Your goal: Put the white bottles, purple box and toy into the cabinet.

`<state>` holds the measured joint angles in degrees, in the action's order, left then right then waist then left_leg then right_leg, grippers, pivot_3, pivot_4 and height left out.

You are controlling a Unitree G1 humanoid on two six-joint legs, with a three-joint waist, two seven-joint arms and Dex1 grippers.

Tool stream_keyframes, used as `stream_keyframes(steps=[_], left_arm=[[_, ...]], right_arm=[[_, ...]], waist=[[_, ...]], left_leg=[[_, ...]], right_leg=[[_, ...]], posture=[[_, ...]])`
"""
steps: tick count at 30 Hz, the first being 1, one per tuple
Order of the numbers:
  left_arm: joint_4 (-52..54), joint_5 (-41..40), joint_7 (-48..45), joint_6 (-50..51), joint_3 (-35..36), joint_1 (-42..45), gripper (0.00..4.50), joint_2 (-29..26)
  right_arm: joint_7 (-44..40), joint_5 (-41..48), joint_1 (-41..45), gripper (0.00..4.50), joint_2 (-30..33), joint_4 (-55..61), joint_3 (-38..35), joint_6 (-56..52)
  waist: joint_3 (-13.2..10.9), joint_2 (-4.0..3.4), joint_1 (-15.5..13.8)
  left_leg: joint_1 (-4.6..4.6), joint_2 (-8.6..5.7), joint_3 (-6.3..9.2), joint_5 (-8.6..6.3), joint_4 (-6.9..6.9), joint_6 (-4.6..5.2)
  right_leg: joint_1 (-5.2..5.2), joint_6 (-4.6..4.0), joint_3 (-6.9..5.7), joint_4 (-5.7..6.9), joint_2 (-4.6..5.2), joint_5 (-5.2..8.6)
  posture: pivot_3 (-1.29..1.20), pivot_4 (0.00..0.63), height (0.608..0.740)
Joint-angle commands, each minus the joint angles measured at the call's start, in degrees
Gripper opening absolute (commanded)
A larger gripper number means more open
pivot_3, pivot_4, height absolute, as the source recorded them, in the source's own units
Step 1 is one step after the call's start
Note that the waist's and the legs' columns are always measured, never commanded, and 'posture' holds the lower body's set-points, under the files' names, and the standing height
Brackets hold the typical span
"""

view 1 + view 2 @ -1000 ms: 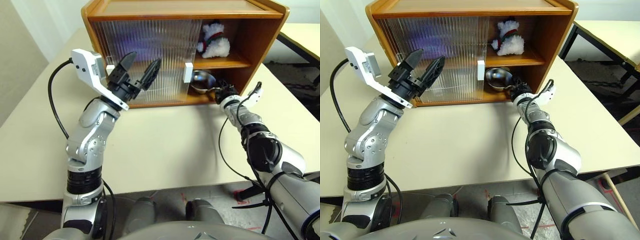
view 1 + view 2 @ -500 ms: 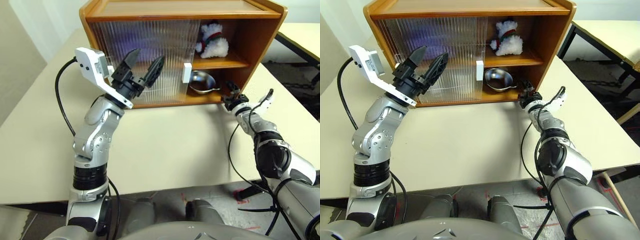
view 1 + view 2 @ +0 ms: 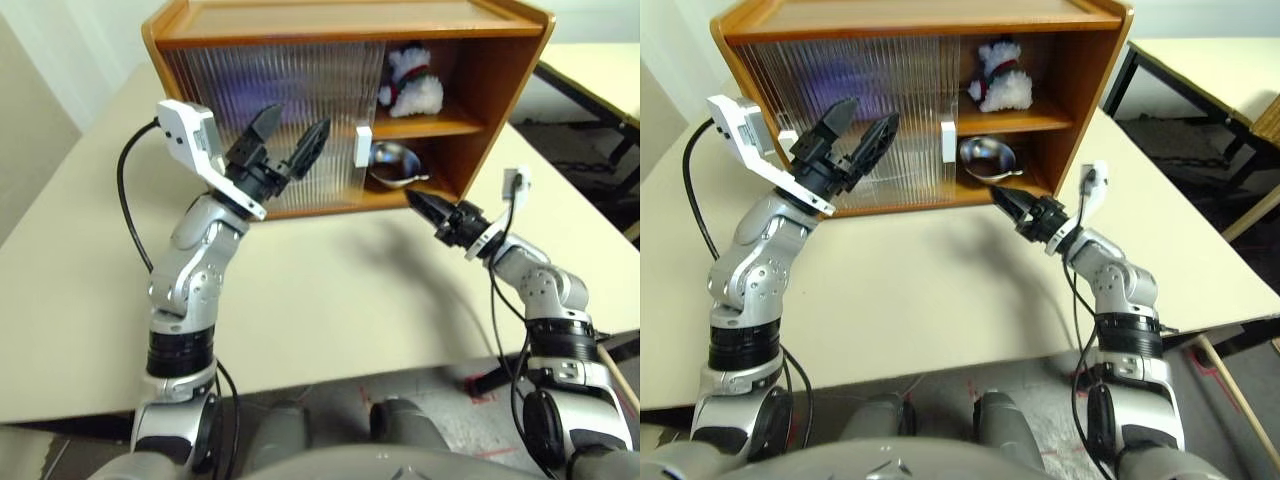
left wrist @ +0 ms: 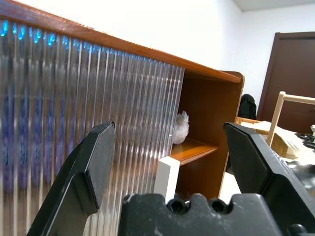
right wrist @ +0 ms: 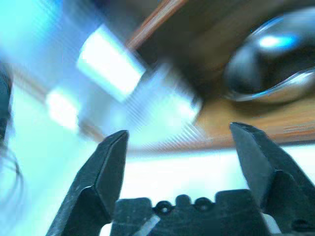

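Observation:
The cabinet (image 3: 350, 20) stands at the back of the table, its ribbed sliding door (image 3: 270, 100) covering the left part. On the open upper shelf sits the toy (image 3: 410, 85), upright. A purple blur (image 3: 245, 95) shows through the ribbed door; I take it for the purple box. The white bottles are hidden. My left gripper (image 3: 297, 120) is raised in front of the ribbed door, open and empty. Over the table, just outside the lower shelf, my right gripper (image 3: 418, 203) points at the shelf, also open and empty.
A silver metal dish (image 3: 392, 165) lies on the lower shelf beside the door's white handle (image 3: 362, 146). The cream table (image 3: 330, 290) spreads in front of the cabinet. Another table (image 3: 600, 70) stands at the far right.
My right gripper has pulled back from the dish on the lower shelf, out over the table, and rolled. The dish stays on the shelf. The left gripper has kept still.

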<state>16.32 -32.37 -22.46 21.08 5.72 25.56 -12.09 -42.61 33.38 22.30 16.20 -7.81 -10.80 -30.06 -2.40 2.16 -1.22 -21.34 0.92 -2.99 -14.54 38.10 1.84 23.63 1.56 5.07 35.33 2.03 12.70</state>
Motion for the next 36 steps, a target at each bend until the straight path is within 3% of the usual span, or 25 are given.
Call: stream_keyframes(steps=[1, 7, 13, 22, 25, 35, 36], left_arm=[[-0.9, 1.0, 0.4, -0.5, 0.0, -1.3, 4.50, 0.1], [-1.2, 1.8, 1.5, -1.2, 1.0, -2.2, 4.50, 0.0], [-0.9, 2.1, 2.5, -1.5, 1.8, -2.3, 4.50, -0.3], [2.6, 2.2, 4.1, -0.8, 2.4, -4.5, 4.50, -0.7], [3.3, 2.1, 4.6, -0.7, 2.4, -4.9, 4.50, -0.8], [4.0, 1.9, 5.0, -0.5, 2.1, -5.1, 4.50, -0.7], [4.0, 1.8, 4.9, -0.4, 2.1, -5.0, 4.50, -0.7]], right_arm=[[-0.6, -5.5, -1.9, 4.48, 0.7, 7.2, 5.0, 7.0], [1.9, -14.6, -1.9, 4.48, -0.7, 13.0, 13.0, 17.2], [10.9, -24.6, 5.3, 4.48, -6.6, 7.8, 18.8, 22.4], [13.7, -25.5, 9.8, 4.48, -12.4, -0.1, 19.5, 25.6], [14.2, -25.2, 9.9, 3.87, -13.3, -0.6, 19.2, 25.0], [26.2, -29.6, 11.5, 0.02, -16.7, -8.9, 16.6, 29.7], [27.9, -30.6, 11.7, 0.02, -16.7, -9.6, 16.5, 30.5]], waist=[[0.0, 0.02, 0.3], [0.0, 0.06, 0.2], [0.0, 0.10, 0.1], [0.0, 0.19, -2.3], [0.0, 0.19, -3.1], [0.0, 0.24, -4.6], [0.0, 0.24, -4.6]], left_leg=[[0.02, -0.01, 0.00, 0.00, 0.01, 0.00], [0.09, -0.06, 0.01, 0.08, 0.02, 0.14], [0.08, -0.03, 0.01, 0.09, 0.02, 0.14], [0.02, 0.00, 0.05, 0.07, -0.03, 0.11], [0.01, 0.02, 0.05, 0.04, -0.04, 0.07], [0.01, 0.03, 0.02, -0.09, -0.03, -0.16], [-0.03, 0.03, 0.02, -0.09, -0.03, -0.16]], right_leg=[[0.00, 0.00, 0.00, 0.01, 0.00, 0.00], [0.00, -0.09, -0.04, 0.09, -0.04, 0.04], [0.02, -0.12, -0.01, 0.12, -0.03, 0.03], [0.06, -0.33, -0.07, 0.10, 0.09, -0.02], [0.12, -0.35, -0.08, 0.14, 0.09, -0.01], [0.18, -0.34, -0.12, 0.20, 0.08, 0.04], [0.22, -0.35, -0.12, 0.21, 0.08, 0.04]], posture=[[0.15, 0.000, 0.740], [0.16, 0.000, 0.740], [0.19, 0.000, 0.740], [0.25, 0.000, 0.740], [0.26, 0.000, 0.740], [0.26, 0.000, 0.740], [0.26, 0.000, 0.740]])
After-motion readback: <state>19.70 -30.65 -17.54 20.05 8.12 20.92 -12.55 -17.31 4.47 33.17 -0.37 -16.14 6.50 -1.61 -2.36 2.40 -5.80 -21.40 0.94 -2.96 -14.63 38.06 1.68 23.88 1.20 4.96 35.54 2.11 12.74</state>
